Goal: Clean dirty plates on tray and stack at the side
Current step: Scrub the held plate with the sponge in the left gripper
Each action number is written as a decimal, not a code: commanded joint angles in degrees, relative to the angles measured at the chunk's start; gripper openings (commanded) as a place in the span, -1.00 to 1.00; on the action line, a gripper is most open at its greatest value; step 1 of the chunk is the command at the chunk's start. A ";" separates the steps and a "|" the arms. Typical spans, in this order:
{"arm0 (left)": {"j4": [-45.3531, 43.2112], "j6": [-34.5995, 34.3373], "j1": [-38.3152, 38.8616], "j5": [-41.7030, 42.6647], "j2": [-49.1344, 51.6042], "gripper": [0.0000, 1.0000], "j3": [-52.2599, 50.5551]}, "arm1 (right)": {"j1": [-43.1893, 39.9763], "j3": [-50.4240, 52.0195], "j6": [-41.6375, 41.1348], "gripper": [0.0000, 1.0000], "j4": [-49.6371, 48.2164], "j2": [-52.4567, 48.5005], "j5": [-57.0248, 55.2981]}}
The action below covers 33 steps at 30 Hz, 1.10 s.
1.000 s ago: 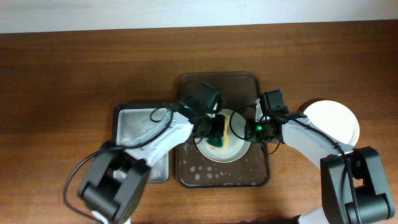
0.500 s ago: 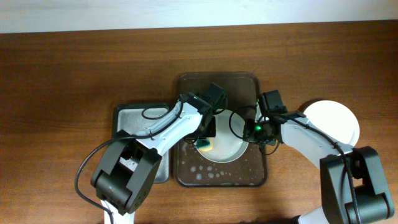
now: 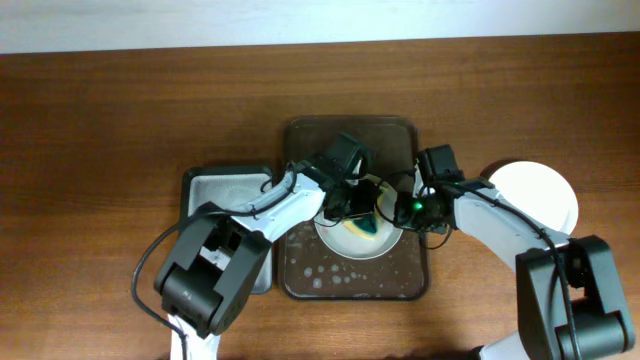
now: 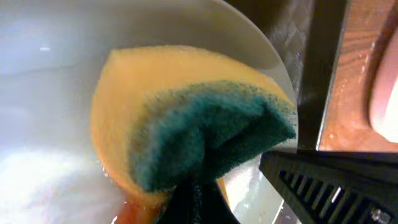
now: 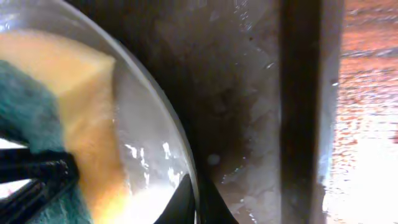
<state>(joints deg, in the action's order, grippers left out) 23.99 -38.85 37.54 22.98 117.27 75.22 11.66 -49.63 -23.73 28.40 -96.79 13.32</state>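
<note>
A white plate [image 3: 345, 243] lies on the wet dark brown tray [image 3: 340, 275]. My left gripper [image 3: 360, 205] is shut on a yellow sponge with a green scouring side [image 3: 367, 226] and presses it onto the plate's right half. In the left wrist view the gripper [image 4: 196, 199] pinches the sponge [image 4: 186, 118] on the plate [image 4: 50, 68], with a red smear [image 4: 134, 211] below the sponge. My right gripper [image 3: 402, 208] is shut on the plate's right rim. In the right wrist view its fingers [image 5: 196, 199] clamp the rim [image 5: 158, 118].
A white plate [image 3: 535, 195] lies on the table right of the tray. A smaller grey tray with a black rim [image 3: 215, 200] sits left of the brown tray. Soap bubbles dot the brown tray's near end. The brown tray's rim [image 5: 301, 93] runs beside the held plate.
My left gripper has carried the sponge from the plate's lower left across to its right half. The right gripper has stayed on the rim.
</note>
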 commanded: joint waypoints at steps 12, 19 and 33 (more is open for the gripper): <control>24.46 5.53 -7.69 -30.77 -6.05 -1.00 0.33 | -0.11 0.66 -3.67 -0.92 0.33 -1.29 -2.86; 16.50 5.11 -4.42 -10.88 -7.52 -1.00 -1.25 | -0.11 0.66 -3.76 -0.92 0.35 -1.29 -2.86; 11.87 2.45 -3.15 -21.88 -8.09 -1.00 -10.75 | -0.11 0.66 -3.76 -0.92 0.79 -1.29 -2.84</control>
<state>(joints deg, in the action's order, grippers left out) 29.23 -39.64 36.69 14.04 108.29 65.58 12.14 -49.63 -26.57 28.60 -97.03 14.85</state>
